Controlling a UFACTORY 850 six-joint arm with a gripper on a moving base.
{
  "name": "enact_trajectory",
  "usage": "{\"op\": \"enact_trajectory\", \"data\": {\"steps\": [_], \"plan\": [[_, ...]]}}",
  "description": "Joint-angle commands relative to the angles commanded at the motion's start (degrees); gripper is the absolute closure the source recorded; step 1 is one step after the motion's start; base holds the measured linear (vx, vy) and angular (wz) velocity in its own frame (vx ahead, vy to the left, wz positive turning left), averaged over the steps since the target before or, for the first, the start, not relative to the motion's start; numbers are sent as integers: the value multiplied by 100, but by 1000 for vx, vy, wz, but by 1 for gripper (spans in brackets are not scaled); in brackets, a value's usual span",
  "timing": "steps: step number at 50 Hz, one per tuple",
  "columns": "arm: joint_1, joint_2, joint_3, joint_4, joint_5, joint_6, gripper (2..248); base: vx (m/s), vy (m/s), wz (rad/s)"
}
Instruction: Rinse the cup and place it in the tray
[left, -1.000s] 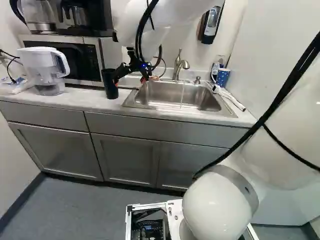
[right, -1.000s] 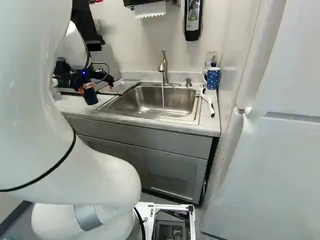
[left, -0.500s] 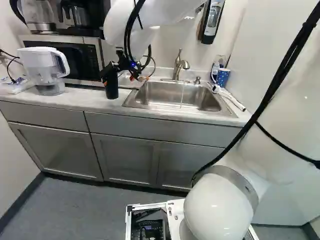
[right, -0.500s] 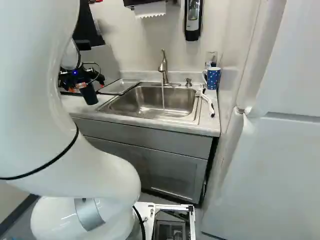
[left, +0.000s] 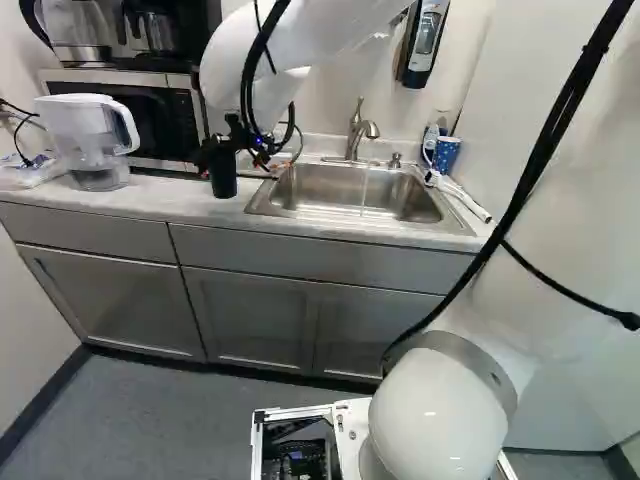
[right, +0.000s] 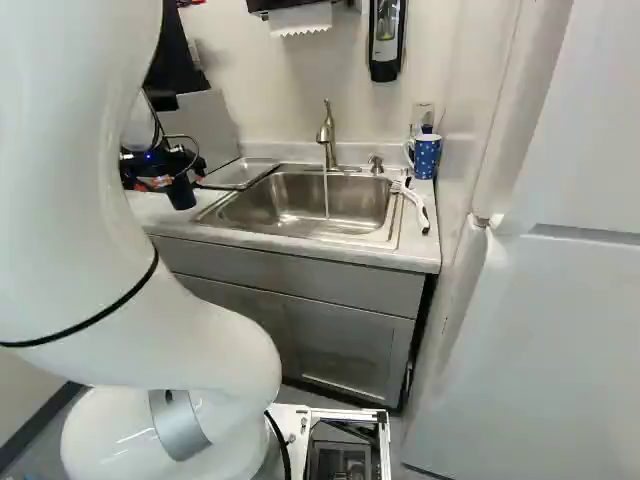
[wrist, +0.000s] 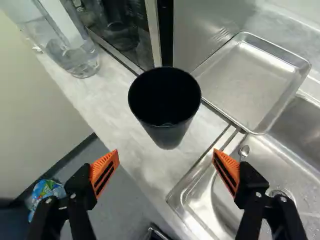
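In the left base view the gripper is at the black cup, which stands upright on the counter left of the sink. The wrist view shows the gripper open, orange pads wide apart. The cup is ahead of the gap between them, touched by neither, its dark mouth facing the camera. Beyond the cup, a shallow metal tray lies beside the sink basin. From the faucet a thin stream of water falls into the sink.
A water pitcher and a microwave stand left of the cup. A blue dotted mug and a white-handled brush are right of the sink. A spoon shows at the basin's edge.
The gripper has shifted left toward the cup in the left base view, with the forearm swinging the same way. The cup and the base have stayed where they were.
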Motion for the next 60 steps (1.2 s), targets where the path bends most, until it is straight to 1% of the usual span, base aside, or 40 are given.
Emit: {"op": "enact_trajectory", "data": {"steps": [60], "plan": [[20,-646,160,0,1882,0,3,0,0,0]]}}
